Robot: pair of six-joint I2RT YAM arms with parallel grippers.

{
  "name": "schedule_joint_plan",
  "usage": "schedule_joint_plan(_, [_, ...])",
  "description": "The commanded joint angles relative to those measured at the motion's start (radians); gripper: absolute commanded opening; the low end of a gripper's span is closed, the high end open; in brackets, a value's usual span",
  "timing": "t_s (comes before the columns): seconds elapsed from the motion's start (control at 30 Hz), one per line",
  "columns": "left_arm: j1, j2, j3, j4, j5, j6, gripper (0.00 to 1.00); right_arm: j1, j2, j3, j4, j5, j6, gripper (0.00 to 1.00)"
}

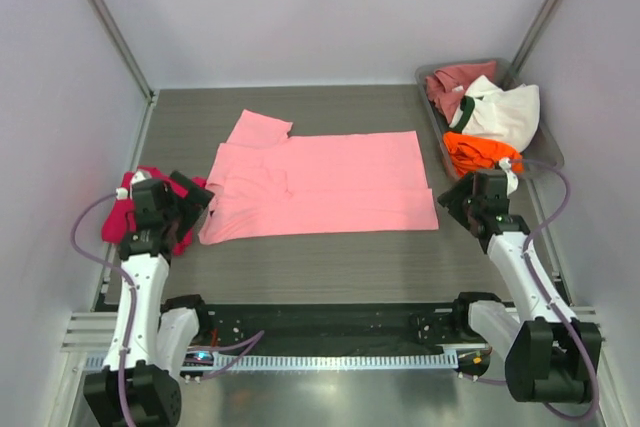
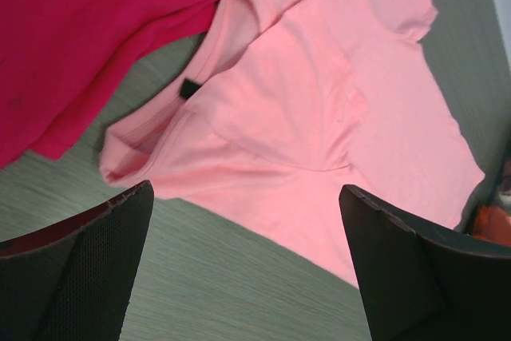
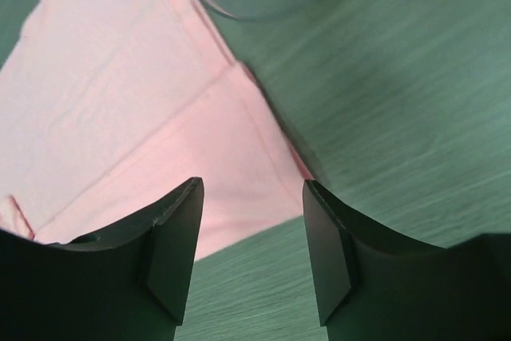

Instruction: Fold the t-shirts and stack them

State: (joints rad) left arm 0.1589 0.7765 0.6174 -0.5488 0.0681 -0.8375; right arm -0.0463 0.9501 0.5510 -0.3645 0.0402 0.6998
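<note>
Nothing readable anywhere, including the pink t-shirt [image 2: 335, 117] collar tag [image 2: 188, 89]
</note>
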Motion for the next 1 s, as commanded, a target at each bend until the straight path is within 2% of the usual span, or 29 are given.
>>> schedule_joint_plan(0.0, [-0.022, 0.084, 0.146, 0.041, 0.035, 0.064, 1.0, 0.039, 0.054, 0.163, 0.027, 0.023, -0.132, 0.58])
schedule_joint_plan(0.17, [-0.071, 0.343, 0.316, 0.084, 0.113, 0.132, 1.0, 0.158, 0.18, 0.306, 0.058, 0.033, -0.256, 0.59])
schedule_joint_plan(0.3, [-0.078, 0.507, 0.456, 0.104, 0.127, 0.166, 1.0, 0.166, 0.317, 0.455, 0.048, -0.016, -0.296, 0.59])
schedule_joint_plan(0.37, [-0.079, 0.546, 0.472, 0.131, 0.122, 0.157, 1.0, 0.169, 0.386, 0.489, 0.058, -0.017, -0.304, 0.59])
schedule_joint_plan(0.47, [-0.078, 0.602, 0.469, 0.289, 0.13, 0.126, 1.0, 0.189, 0.482, 0.55, 0.085, -0.013, -0.335, 0.59])
schedule_joint_plan(0.57, [-0.078, 0.679, 0.481, 0.416, 0.197, 0.109, 1.0, 0.21, 0.591, 0.631, 0.082, 0.003, -0.358, 0.57])
schedule_joint_plan(0.67, [-0.078, 0.792, 0.583, 0.414, 0.229, 0.11, 1.0, 0.226, 0.711, 0.719, 0.065, 0.003, -0.373, 0.52])
schedule_joint_plan(0.83, [-0.078, 1.021, 0.783, 0.342, 0.248, 0.133, 1.0, 0.241, 0.913, 0.92, -0.004, 0.043, -0.402, 0.52])
schedule_joint_plan(0.97, [-0.081, 1.145, 0.93, 0.322, 0.234, 0.156, 0.99, 0.246, 1.052, 1.084, -0.053, 0.124, -0.41, 0.52])
